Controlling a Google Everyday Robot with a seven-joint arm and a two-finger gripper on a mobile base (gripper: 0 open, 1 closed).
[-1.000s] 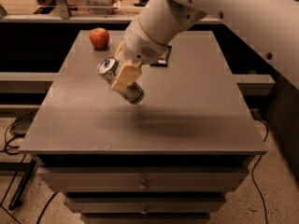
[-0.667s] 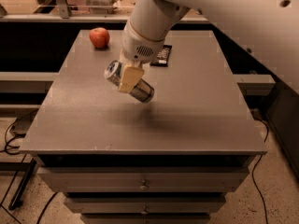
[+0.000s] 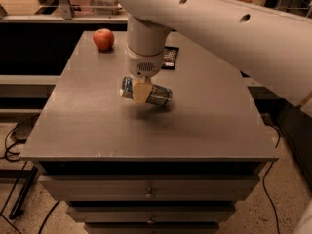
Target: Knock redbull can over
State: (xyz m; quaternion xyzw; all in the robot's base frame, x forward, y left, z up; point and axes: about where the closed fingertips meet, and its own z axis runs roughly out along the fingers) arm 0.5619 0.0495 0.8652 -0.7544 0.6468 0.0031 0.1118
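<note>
The redbull can (image 3: 158,96), silver with blue panels, lies nearly horizontal on its side just above the grey table top (image 3: 87,126), near the middle. My gripper (image 3: 142,91) hangs straight down from the white arm and is opening at the can's middle; one tan finger (image 3: 142,90) shows in front of the can. The can's ends stick out to the left and right of the finger.
A red apple (image 3: 103,39) sits at the table's back left. A flat black packet (image 3: 170,57) lies behind the gripper at the back. The large white arm (image 3: 234,38) spans the upper right. Drawers run below the front edge. Cables lie on the floor at left.
The gripper with the can has moved right and toward the table's middle, and the can has turned from a steep tilt to nearly horizontal.
</note>
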